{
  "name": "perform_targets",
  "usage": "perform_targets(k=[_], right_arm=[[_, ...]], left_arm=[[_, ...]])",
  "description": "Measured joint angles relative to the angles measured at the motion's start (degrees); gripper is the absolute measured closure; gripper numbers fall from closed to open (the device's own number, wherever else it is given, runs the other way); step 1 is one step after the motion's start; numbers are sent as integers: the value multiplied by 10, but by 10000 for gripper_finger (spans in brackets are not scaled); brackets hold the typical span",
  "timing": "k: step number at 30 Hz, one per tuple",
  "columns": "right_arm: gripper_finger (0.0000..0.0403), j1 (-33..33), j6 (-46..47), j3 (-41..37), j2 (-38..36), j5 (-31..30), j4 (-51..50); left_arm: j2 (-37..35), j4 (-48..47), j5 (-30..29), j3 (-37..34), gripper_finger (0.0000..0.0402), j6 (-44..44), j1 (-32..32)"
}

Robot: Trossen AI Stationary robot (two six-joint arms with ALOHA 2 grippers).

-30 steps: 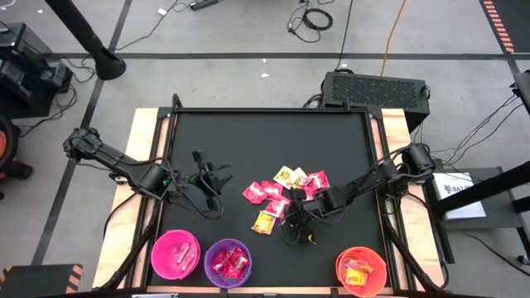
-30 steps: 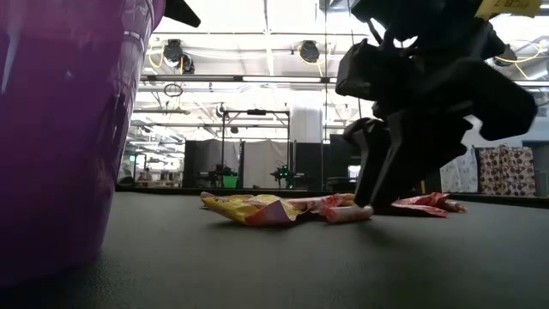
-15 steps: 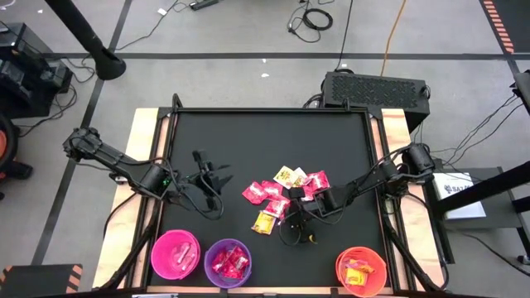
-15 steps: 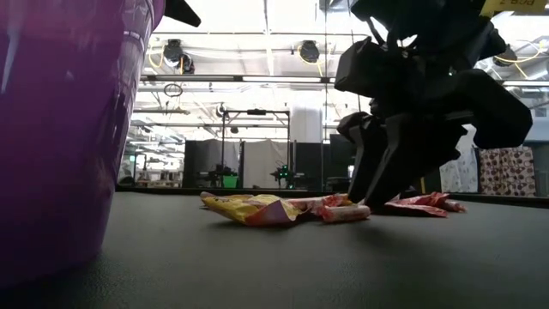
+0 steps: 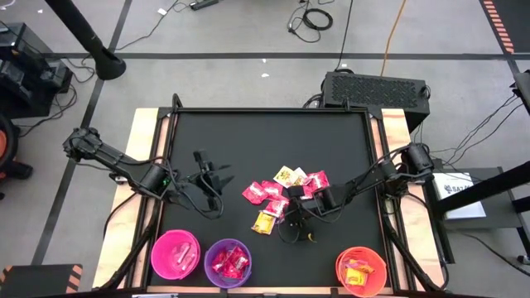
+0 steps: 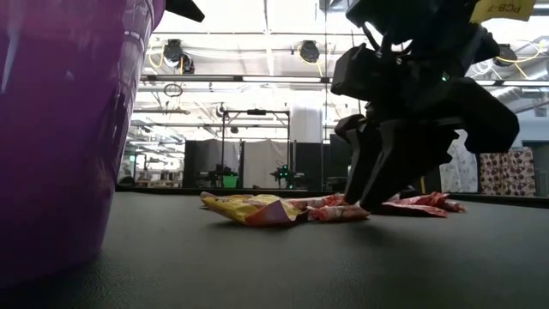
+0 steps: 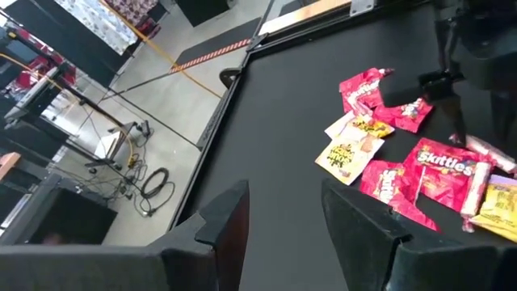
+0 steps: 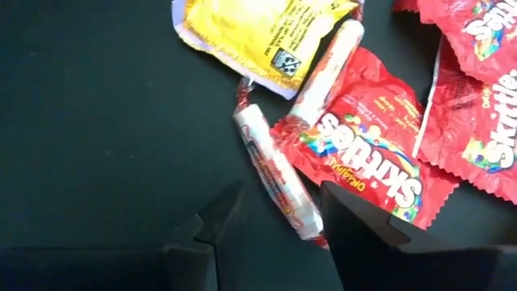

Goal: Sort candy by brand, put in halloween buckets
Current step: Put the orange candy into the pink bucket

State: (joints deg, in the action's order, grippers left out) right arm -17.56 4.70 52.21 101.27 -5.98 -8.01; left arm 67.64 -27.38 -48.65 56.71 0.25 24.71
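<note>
From above, the right gripper (image 5: 291, 217) has slid a bit nearer the candy (image 5: 281, 192) heap mid-worktop; the left gripper (image 5: 217, 175) stays put, fingers spread. Down low, it leans closer. Up close, its spread fingers (image 8: 218, 222) straddle a candy roll (image 8: 275, 174), pinching nothing.

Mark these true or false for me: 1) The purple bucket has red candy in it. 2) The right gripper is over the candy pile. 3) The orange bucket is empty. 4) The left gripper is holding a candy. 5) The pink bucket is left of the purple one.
1) True: the purple bucket holds red packets.
2) True: the right gripper is open, low over the candy pile.
3) False: the orange bucket has yellow candy inside.
4) False: the left gripper is open and holds nothing, away from the pile.
5) True: the pink bucket is left of it in the high view.
</note>
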Motion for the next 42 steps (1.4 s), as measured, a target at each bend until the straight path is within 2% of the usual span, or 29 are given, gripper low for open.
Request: perform_targets(k=[21, 34, 42], right_arm=[[256, 3, 6, 1, 17, 17, -11], [348, 3, 2, 1, 15, 21, -15], [366, 4, -5, 16, 3, 16, -46]], left_arm=[[0, -2, 5, 0, 238, 0, 0], [0, -2, 5, 0, 238, 0, 0], [0, 6, 39, 0, 238, -52, 0]])
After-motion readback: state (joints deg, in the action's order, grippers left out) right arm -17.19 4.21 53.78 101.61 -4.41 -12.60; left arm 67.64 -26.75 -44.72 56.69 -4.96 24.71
